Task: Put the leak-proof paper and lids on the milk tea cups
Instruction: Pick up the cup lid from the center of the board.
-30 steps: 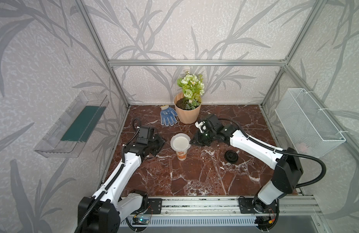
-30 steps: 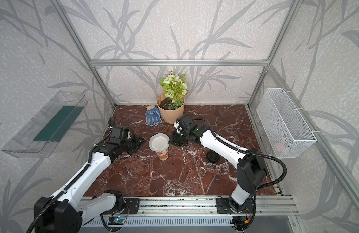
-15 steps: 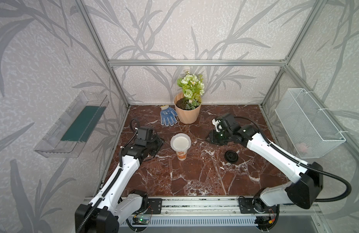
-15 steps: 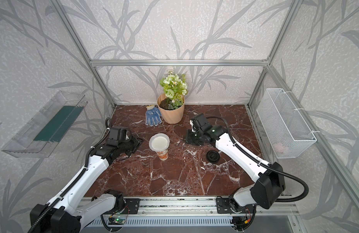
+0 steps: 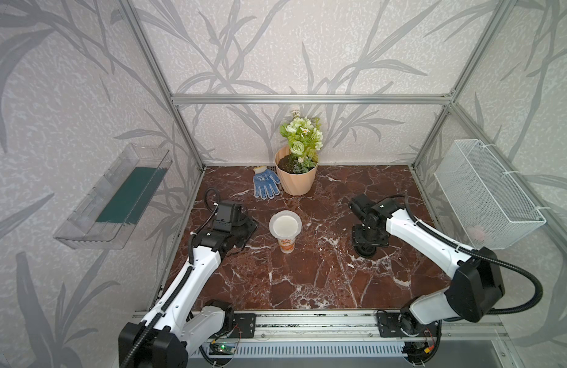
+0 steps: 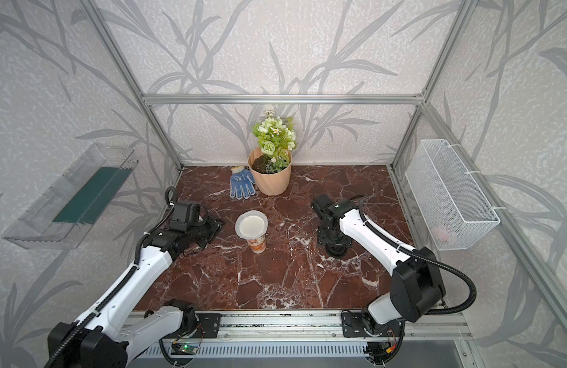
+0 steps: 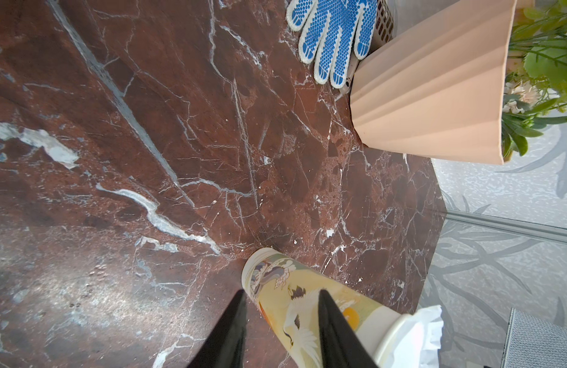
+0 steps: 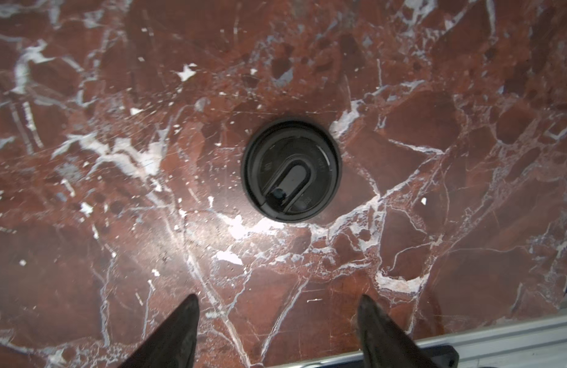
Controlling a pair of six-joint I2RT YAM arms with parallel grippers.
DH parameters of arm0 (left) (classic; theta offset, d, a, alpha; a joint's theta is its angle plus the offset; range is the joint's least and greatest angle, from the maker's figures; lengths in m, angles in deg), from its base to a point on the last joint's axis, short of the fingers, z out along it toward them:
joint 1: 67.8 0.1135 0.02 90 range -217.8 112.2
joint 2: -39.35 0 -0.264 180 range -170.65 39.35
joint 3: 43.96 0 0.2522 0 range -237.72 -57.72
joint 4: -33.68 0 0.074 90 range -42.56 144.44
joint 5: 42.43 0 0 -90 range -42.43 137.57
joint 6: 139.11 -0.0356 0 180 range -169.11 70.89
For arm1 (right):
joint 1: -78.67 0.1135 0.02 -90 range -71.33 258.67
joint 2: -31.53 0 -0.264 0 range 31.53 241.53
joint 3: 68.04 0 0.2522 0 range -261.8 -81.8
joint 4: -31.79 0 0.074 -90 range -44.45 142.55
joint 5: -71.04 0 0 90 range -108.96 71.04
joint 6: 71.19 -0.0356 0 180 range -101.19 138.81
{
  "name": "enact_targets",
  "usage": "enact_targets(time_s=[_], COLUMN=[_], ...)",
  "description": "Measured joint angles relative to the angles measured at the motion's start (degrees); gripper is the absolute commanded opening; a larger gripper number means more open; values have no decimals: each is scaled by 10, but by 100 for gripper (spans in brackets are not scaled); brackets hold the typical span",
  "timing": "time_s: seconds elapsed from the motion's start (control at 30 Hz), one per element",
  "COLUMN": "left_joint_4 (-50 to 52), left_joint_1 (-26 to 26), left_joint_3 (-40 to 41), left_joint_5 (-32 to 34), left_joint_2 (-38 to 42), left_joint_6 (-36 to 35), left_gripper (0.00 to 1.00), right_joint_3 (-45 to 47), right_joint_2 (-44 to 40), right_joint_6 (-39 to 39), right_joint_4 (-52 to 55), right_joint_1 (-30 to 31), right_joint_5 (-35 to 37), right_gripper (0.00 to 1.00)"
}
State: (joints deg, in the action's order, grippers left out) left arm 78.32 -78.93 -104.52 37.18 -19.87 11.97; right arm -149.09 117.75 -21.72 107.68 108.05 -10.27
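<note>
Altogether one cup [image 5: 287, 246], one paper sheet [image 5: 285, 224], one black lid [image 8: 291, 170]

In both top views the tabletop [image 5: 307, 286] lies free at lower centre, while the cup [image 5: 287, 245] mid-frame, the flower pot [image 5: 296, 184] and glove [image 5: 265, 186] above it and the black lid [image 5: 365, 253] at right obstruct.

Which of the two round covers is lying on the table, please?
The black lid, flat on the table below the open right gripper; the thin white paper rests on the cup instead.
</note>
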Motion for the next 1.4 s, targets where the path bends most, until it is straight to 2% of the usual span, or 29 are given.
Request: enact_targets(time_s=[0.13, 0.23, 0.43, 0.77, 1.4], left_joint_4=[0, 1, 5, 5, 5], left_joint_1=[0, 0, 0, 0, 0], left_joint_3=[0, 0, 2, 5, 5], left_joint_5=[1, 2, 7, 11, 16], left_joint_2=[0, 0, 4, 7, 6], left_joint_6=[0, 0, 0, 0, 0], left_gripper=[40, 40, 40, 39, 39], right_joint_3=[20, 33, 59, 73, 90], right_joint_2=[26, 38, 47, 68, 103], right_joint_6=[-53, -90, -132, -154, -156], right_joint_4=[-14, -33, -78, -132, -169], right_joint_1=[-33, -39, -58, -88, -101], right_joint_5=[-29, -48, -69, -83, -83], right_gripper=[83, 90, 91, 91, 84])
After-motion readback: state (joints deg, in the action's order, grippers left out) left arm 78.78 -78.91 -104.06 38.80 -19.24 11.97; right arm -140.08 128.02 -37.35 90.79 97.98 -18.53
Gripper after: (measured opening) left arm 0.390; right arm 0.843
